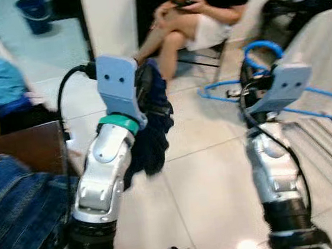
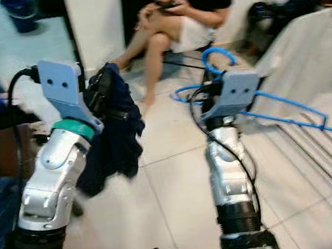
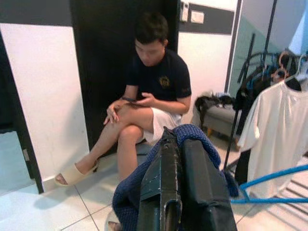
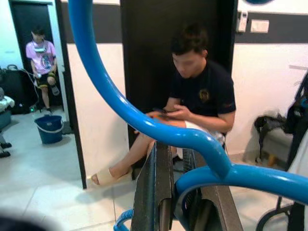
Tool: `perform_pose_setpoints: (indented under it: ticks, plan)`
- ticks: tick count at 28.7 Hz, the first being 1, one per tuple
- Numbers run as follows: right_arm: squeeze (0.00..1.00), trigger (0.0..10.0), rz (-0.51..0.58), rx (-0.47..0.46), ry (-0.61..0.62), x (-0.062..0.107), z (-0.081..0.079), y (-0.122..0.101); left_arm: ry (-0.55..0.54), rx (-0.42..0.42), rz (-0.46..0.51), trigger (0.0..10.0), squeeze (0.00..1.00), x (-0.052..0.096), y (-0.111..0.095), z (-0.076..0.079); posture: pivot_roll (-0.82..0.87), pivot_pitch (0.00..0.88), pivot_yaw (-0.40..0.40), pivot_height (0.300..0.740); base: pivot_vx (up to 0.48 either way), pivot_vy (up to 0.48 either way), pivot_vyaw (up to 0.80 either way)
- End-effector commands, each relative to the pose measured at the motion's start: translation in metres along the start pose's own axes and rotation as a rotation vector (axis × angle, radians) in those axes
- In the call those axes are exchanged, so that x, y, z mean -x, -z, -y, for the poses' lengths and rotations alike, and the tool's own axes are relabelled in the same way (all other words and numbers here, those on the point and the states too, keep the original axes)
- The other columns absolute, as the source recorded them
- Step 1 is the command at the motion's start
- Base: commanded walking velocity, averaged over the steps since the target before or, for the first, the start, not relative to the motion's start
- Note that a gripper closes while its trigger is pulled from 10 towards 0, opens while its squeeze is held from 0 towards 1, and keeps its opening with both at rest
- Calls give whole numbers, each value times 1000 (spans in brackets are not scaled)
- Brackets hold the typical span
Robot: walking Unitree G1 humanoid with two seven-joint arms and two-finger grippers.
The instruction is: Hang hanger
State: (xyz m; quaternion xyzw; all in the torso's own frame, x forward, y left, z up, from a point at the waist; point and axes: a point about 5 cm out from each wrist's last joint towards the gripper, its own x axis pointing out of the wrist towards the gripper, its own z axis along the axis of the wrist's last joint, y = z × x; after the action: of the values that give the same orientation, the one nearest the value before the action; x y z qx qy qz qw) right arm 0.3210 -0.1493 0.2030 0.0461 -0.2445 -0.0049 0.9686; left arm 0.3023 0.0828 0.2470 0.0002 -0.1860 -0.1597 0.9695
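My right gripper (image 4: 175,153) is shut on a blue plastic hanger (image 2: 283,109), gripping it near the neck. The hanger's hook (image 2: 215,54) curls up above the wrist, and its shoulders reach out to the right over a metal rack. My left gripper (image 3: 174,139) is raised at the left and shut on a dark navy garment (image 1: 151,141), which drapes over the fingers (image 3: 202,192) and hangs down beside the arm. In both eye views the grey wrist mounts hide the fingertips.
A person (image 1: 196,14) sits on a chair straight ahead, looking at a phone. A white shirt (image 2: 304,56) hangs on a rack at the right, above metal bars (image 1: 328,143). Jeans (image 1: 15,212) and a brown table (image 1: 32,147) lie at the left. A blue bucket (image 1: 34,12) stands far left.
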Motion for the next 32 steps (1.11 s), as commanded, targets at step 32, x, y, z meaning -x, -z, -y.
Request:
perform_pose_setpoints:
  ticks: [32]
  plan:
    - [0,10000,-86,-109,-216,-21,-53,17,-400,-389,-85,10000,0,36,12,-99,175,88,-63,740,0,0,-800]
